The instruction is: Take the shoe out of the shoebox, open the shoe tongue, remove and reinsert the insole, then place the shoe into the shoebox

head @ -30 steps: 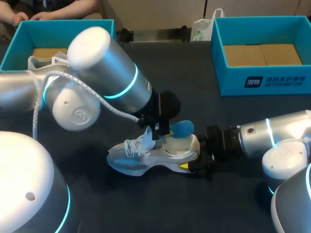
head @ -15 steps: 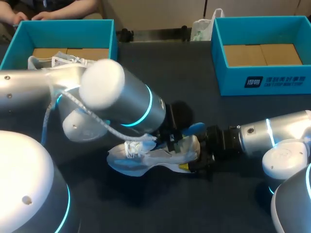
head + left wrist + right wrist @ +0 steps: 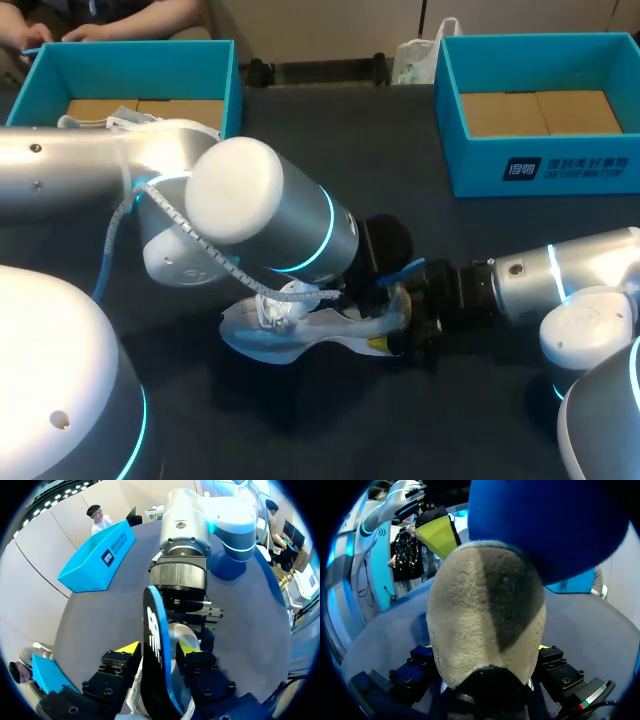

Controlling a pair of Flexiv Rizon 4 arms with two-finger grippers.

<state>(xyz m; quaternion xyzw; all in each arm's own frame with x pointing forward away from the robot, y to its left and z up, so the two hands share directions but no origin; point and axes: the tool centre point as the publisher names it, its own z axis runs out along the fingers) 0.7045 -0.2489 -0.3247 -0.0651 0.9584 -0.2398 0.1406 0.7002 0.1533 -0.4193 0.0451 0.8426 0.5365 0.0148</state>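
- Left gripper (image 3: 157,649) hangs directly over the heel half of the shoe (image 3: 290,335). Its yellow tips press on the two faces of the blue-edged insole (image 3: 152,625), which stands on edge between them, so I judge it clamped on the insole.
- Right gripper (image 3: 400,325) comes in low behind the shoe and has the padded heel between its fingers. From its own wrist view I judge it closed on the heel, bracing the shoe.
- The shoe lies on its sole on the dark table (image 3: 330,140), outside both boxes. Its heel is toward the right gripper and its toe points away from that gripper.
- The insole's rounded blue end sticks up above the shoe's heel collar. Its other end drops toward the shoe's mouth, though the left arm hides how deep it sits.
- The key relation is that the insole's long axis is tipped steeply, while the shoe's long axis runs flat from heel to toe. To seat it, the insole must lie down along that axis with its front end sliding toward the toe.
- The left arm is the nearer one to the shoe's opening, and the right arm is placed only to steady the shoe.
- One teal shoebox (image 3: 215,65) stands well beyond the toe end with a second shoe (image 3: 110,125) inside it. Another teal shoebox (image 3: 500,165) stands well beyond the heel end.
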